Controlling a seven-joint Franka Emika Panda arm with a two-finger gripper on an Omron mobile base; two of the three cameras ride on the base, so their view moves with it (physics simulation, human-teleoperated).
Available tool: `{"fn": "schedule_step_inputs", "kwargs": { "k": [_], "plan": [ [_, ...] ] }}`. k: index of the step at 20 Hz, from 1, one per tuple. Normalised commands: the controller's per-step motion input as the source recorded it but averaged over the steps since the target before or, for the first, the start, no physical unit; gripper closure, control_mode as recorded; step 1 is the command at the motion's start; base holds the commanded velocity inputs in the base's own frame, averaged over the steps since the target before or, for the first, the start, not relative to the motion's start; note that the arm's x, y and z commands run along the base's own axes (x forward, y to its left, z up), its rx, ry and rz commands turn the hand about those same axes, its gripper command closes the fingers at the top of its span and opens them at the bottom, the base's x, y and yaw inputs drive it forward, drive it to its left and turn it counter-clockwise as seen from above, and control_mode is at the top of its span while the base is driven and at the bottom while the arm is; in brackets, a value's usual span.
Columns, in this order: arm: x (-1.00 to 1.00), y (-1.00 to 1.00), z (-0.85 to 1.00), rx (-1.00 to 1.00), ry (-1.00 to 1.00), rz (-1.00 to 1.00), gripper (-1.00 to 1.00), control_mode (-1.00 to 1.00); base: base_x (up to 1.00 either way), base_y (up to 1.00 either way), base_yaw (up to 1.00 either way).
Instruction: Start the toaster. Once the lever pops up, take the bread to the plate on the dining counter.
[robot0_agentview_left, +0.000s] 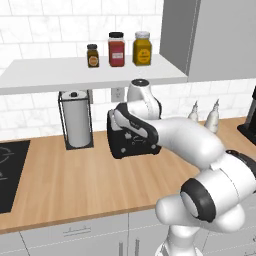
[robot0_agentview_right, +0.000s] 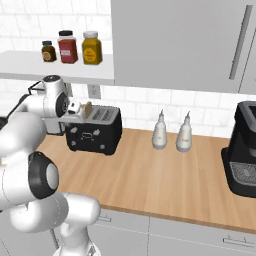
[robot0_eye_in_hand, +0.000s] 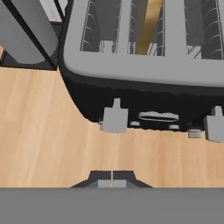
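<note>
- Left base view: my arm reaches forward over the wooden worktop (robot0_agentview_left: 75, 170) and covers most of the black toaster (robot0_agentview_left: 131, 149), which stands just right of the paper towel roll (robot0_agentview_left: 77, 119). Three jars (robot0_agentview_left: 116, 49) sit on the shelf above.
- Right base view: the toaster (robot0_agentview_right: 95, 131) sits near the tiled wall, with the bread (robot0_agentview_right: 87, 110) standing upright in one of its left slots, its tan top poking out. The wrist hangs just left of the toaster's top. Two white bottles (robot0_agentview_right: 171, 132) stand well to the right, and the coffee machine (robot0_agentview_right: 245, 150) is at the far right.
- Hand view: I'm looking down the toaster's front (robot0_eye_in_hand: 144, 98). The bread (robot0_eye_in_hand: 148, 26) shows as a tan strip in a middle slot. A grey lever (robot0_eye_in_hand: 114, 118) juts from the front on the left and another (robot0_eye_in_hand: 215, 124) on the right. My hand (robot0_eye_in_hand: 112, 178) is fully closed, fingertips touching, gripping nothing, above bare worktop in front of the left lever.
- My read: I'm on the first step, starting the toaster. The left lever looks up, so toasting hasn't begun.
- Next, I'd bring the closed fingertips onto the top of the lever that serves the bread's slot and press straight down; which lever that is I can't tell for sure.
</note>
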Motion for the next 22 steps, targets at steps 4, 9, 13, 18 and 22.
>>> {"fn": "schedule_step_inputs", "kwargs": {
  "k": [4, 9, 13, 18, 22],
  "plan": [
    [0.20, 0.00, -0.24, -0.01, 0.00, 0.00, 1.00, -1.00, 0.00, 0.00, 0.00],
    [0.24, 0.00, -0.21, -0.01, 0.00, 0.00, 1.00, -1.00, 0.00, 0.00, 0.00],
    [0.26, 0.00, -0.15, -0.01, 0.00, 0.00, 1.00, -1.00, 0.00, 0.00, 0.00],
    [0.30, 0.00, -0.07, 0.00, 0.00, 0.00, 1.00, -1.00, 0.00, 0.00, 0.00],
    [0.16, 0.00, -0.10, -0.01, 0.00, 0.00, 1.00, -1.00, 0.00, 0.00, 0.00]
  ]
}}
